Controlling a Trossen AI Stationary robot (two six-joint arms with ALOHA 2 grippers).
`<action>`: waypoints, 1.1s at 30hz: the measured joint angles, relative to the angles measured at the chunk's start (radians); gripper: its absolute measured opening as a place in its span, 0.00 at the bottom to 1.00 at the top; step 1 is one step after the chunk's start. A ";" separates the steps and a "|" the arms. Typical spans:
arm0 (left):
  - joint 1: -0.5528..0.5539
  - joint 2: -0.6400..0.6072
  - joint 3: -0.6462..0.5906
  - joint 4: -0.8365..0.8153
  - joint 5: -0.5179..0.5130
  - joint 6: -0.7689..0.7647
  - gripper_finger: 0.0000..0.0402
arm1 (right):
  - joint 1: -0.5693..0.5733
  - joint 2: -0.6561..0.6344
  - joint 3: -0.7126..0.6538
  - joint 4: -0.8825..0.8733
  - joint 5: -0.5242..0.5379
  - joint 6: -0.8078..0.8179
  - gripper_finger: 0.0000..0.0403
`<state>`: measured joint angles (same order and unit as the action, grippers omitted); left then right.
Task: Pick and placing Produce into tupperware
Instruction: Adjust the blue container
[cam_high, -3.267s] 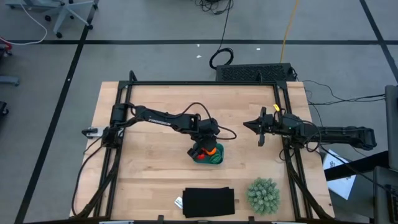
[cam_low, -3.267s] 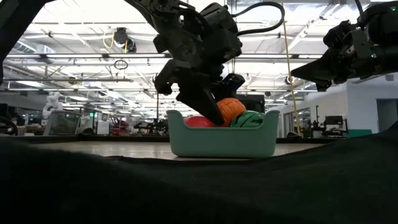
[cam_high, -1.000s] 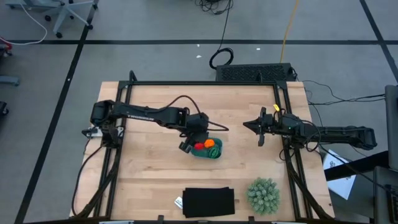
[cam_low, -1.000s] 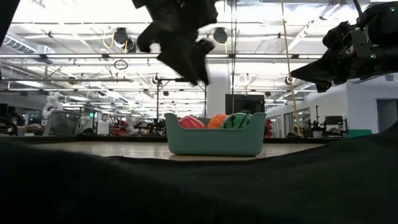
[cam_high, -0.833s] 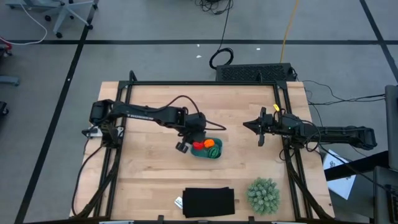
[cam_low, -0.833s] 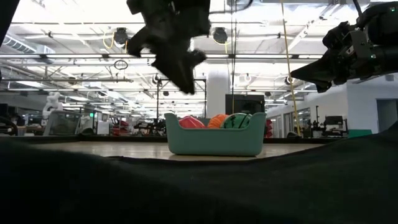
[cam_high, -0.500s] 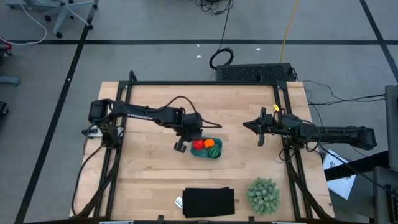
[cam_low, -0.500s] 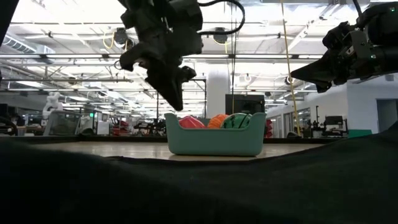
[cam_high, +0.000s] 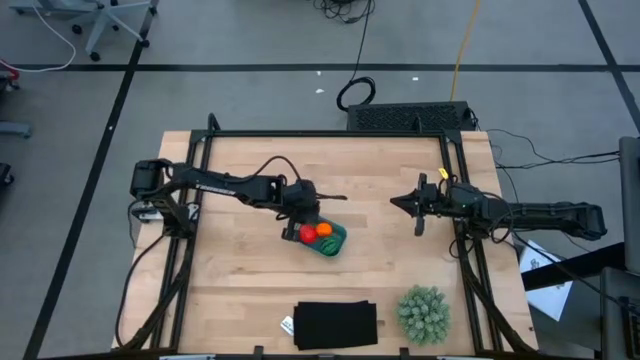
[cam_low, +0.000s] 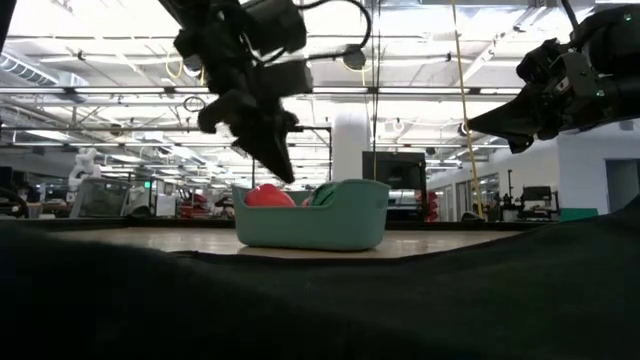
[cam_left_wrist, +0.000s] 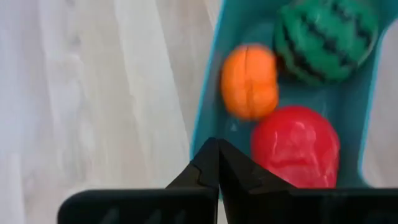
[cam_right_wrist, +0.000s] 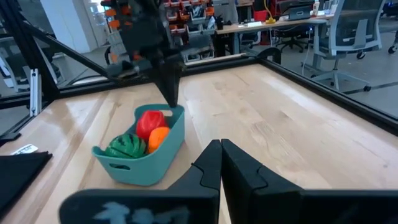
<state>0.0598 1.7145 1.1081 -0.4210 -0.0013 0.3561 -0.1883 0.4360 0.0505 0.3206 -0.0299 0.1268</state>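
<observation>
I see the teal tupperware (cam_high: 326, 240) near the middle of the worktop (cam_high: 240, 290), holding the red piece (cam_left_wrist: 296, 146), the orange one (cam_left_wrist: 250, 81) and the dark green one (cam_left_wrist: 324, 38). My left hand (cam_high: 291, 231), fingers pressed together and empty, sits at the container's rim beside the red piece. My right hand (cam_high: 397, 199), also pinched together, hovers well apart. A black flat rectangle (cam_high: 335, 324) and spiky plant ball (cam_high: 422, 313) lie by the near edge.
</observation>
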 joint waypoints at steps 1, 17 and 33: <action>-0.003 -0.009 0.008 -0.002 -0.001 -0.001 0.00 | 0.000 0.001 0.000 0.001 0.000 0.000 0.00; -0.001 -0.050 -0.003 -0.103 -0.283 -0.116 0.07 | 0.000 0.041 0.000 0.047 0.000 -0.004 0.00; -0.033 -0.050 -0.087 -0.077 -0.187 -0.228 0.01 | 0.000 0.041 0.000 0.050 0.000 -0.007 0.00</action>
<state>0.0266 1.6650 1.0206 -0.4985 -0.1882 0.1285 -0.1883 0.4767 0.0505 0.3702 -0.0303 0.1196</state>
